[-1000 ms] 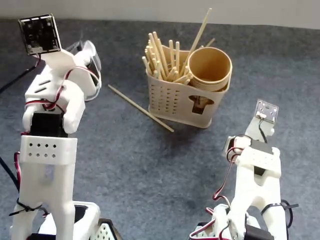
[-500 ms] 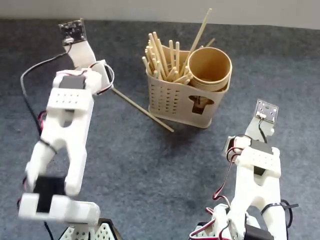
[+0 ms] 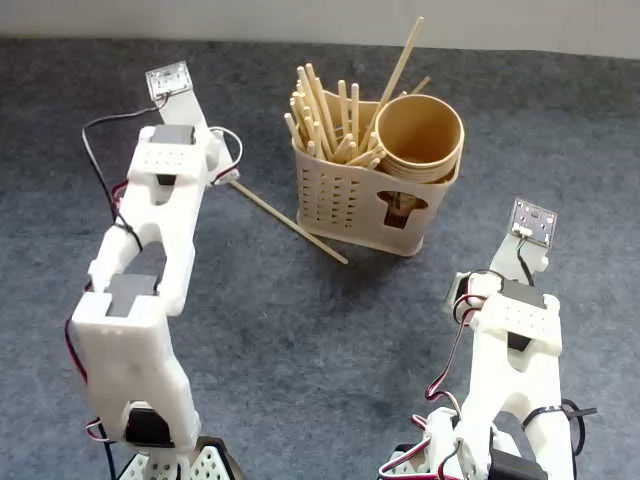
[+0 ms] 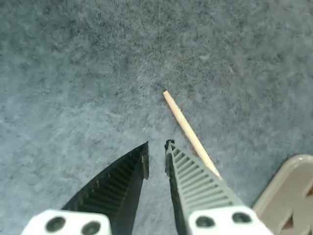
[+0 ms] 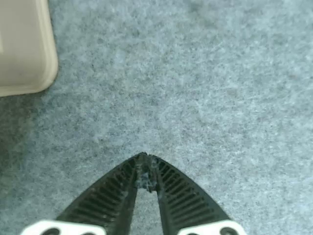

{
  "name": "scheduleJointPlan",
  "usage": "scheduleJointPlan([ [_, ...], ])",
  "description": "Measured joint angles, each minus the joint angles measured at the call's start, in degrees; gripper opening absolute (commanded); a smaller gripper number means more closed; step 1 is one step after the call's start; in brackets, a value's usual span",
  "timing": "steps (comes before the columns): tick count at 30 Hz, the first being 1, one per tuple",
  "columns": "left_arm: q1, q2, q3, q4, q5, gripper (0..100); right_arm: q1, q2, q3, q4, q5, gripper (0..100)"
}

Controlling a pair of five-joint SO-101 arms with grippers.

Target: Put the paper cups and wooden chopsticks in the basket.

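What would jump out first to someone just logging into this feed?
The beige basket at the far middle of the grey mat, bristling with wooden chopsticks and holding stacked paper cups. Next, one stray chopstick lying on the mat beside the basket, with the left gripper hovering at its outer end, jaws slightly apart.

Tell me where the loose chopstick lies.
In the high view the loose chopstick lies flat on the table, slanting from the left gripper toward the basket and its front left corner.
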Motion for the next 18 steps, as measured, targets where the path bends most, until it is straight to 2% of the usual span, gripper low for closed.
scheduleJointPlan([
  [18,2.99,20.22,-18.55,0.26,0.26,8,0.00,0.00,0.00,0.00,0.00,0.6],
])
